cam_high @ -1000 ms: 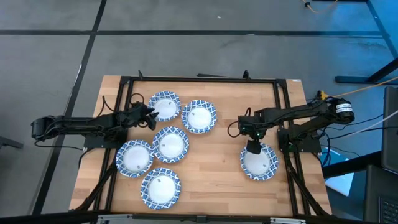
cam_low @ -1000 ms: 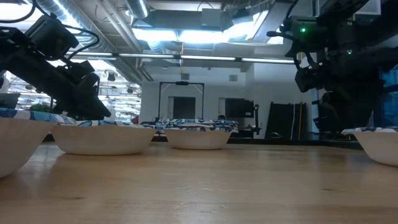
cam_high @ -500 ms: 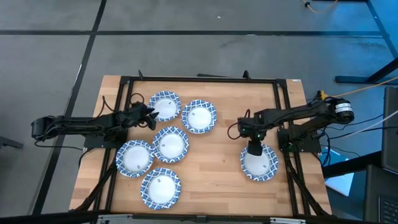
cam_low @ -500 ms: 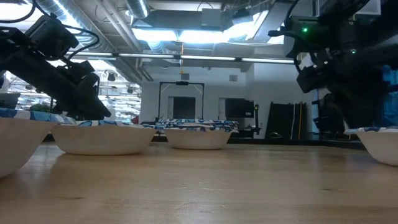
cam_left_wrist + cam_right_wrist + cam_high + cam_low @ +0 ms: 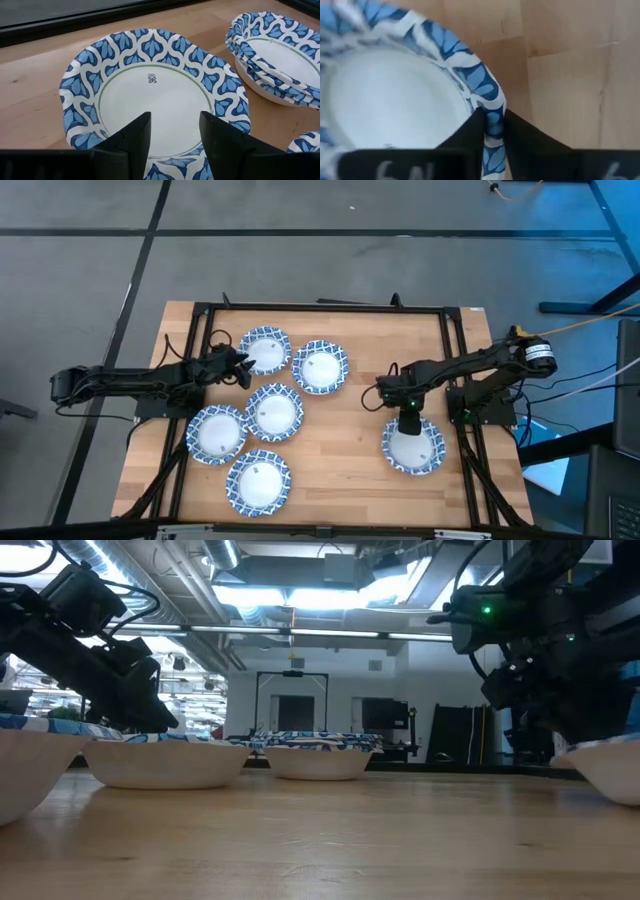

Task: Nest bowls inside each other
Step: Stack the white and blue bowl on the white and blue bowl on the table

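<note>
- My right gripper point(image 5: 492, 131) has just pinched its fingers onto the lone bowl's point(image 5: 412, 446) rim, lower right; ready to lift.
- Left gripper point(image 5: 175, 131) waits open over the upper-left bowl point(image 5: 152, 95).

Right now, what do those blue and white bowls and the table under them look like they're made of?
The bowls look like disposable paper: thin, matte, with a printed blue pattern and a wavy, slightly crumpled rim. The one in the right gripper shows the same thin rim pinched between the fingers. Coated paper or thin plastic cannot be ruled out. The table appears to be light wood, with visible grain, plank seams and a smooth satin finish.
</note>
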`<state>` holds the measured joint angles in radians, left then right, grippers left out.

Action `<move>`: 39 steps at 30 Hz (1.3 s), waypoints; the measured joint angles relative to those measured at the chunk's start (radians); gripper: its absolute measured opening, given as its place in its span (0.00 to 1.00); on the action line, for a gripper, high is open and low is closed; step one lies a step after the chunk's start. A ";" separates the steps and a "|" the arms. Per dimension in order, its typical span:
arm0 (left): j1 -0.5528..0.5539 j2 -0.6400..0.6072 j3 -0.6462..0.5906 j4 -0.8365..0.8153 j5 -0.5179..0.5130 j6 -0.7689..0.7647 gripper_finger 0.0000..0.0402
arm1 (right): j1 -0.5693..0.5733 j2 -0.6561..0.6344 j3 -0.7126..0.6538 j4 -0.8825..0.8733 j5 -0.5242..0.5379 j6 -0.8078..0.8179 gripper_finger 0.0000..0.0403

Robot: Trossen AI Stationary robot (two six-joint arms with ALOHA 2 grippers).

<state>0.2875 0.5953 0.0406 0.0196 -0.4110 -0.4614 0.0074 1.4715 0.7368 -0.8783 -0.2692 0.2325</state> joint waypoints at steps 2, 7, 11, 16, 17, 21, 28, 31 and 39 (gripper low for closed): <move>0.000 0.000 0.000 0.000 0.000 0.000 0.40 | -0.001 -0.002 0.000 0.004 -0.019 0.001 0.08; 0.000 0.000 0.000 0.000 0.000 0.000 0.40 | -0.023 -0.016 0.004 0.050 -0.052 0.040 0.03; 0.000 0.000 0.000 0.000 0.001 -0.001 0.40 | -0.077 -0.017 0.073 0.064 -0.052 0.061 0.02; 0.000 0.000 0.000 0.000 0.001 -0.006 0.40 | -0.151 -0.017 0.243 0.068 -0.052 0.055 0.02; 0.000 0.000 0.000 0.000 0.001 -0.006 0.40 | -0.165 -0.017 0.283 0.069 -0.045 0.051 0.02; 0.000 0.000 0.000 0.000 0.001 -0.006 0.40 | -0.210 0.001 0.446 0.119 0.107 0.053 0.01; 0.000 0.000 0.000 0.000 0.001 -0.003 0.40 | -0.279 0.145 0.686 0.214 0.190 -0.057 0.01; 0.000 0.000 0.000 0.000 0.001 -0.003 0.40 | -0.309 0.246 0.758 0.203 0.194 -0.103 0.01; 0.000 0.000 0.000 0.000 0.001 0.001 0.40 | -0.377 0.466 0.858 0.199 0.185 -0.158 0.01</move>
<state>0.2878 0.5953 0.0406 0.0200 -0.4101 -0.4606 -0.3698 1.9377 1.5946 -0.6789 -0.0846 0.0740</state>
